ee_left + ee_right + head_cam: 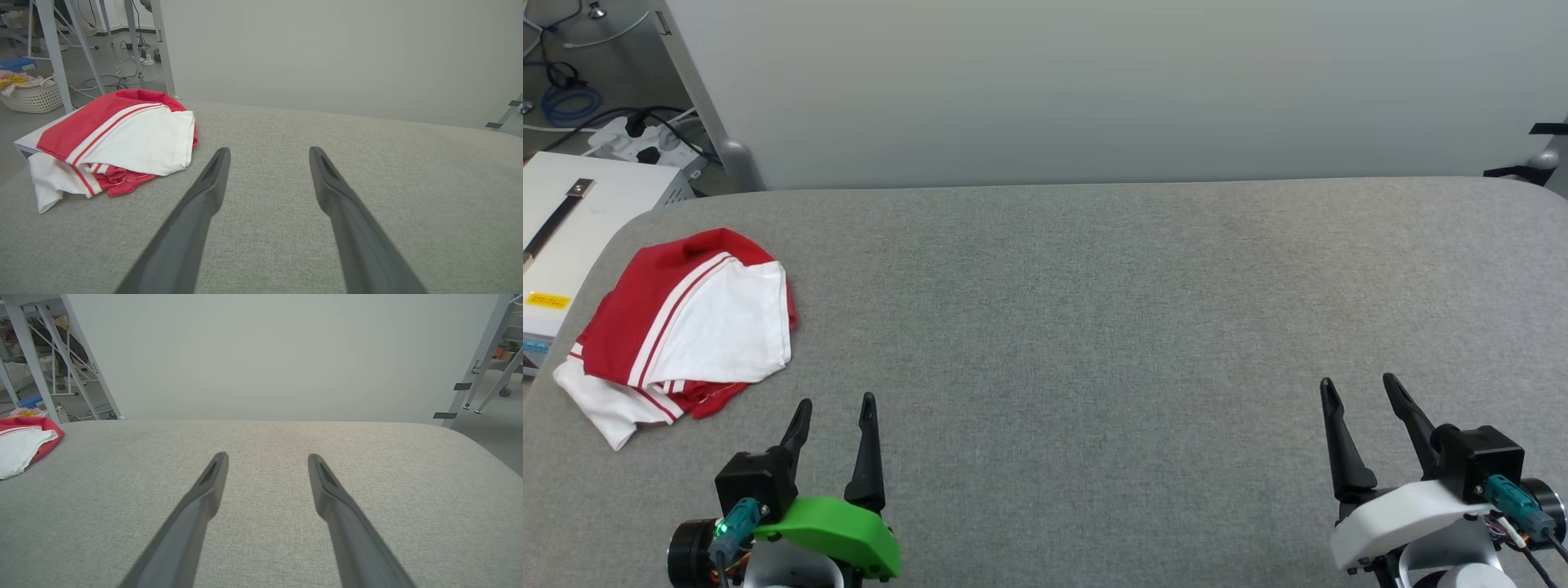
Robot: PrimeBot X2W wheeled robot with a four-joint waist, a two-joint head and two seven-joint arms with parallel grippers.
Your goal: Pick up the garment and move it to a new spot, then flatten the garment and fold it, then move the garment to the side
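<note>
While the garment (686, 318) sits bunched in a soft, rumpled heap of red and white fabric with stripe trim at the left edge of the grey woven-cloth surface (1094, 327), the left hand (836, 401) and right hand (1358, 380) both hover empty, long tapered dark fingers spread apart. Left wrist view adds a white lattice basket (30, 98) of clothes on the floor behind the garment, and head view a flat white box (564, 237) just beside it.

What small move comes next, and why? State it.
Probably reach the left claw forward and left toward the garment: it lies bunched near the left edge of the table, closest to that claw, which is open and empty.
</note>
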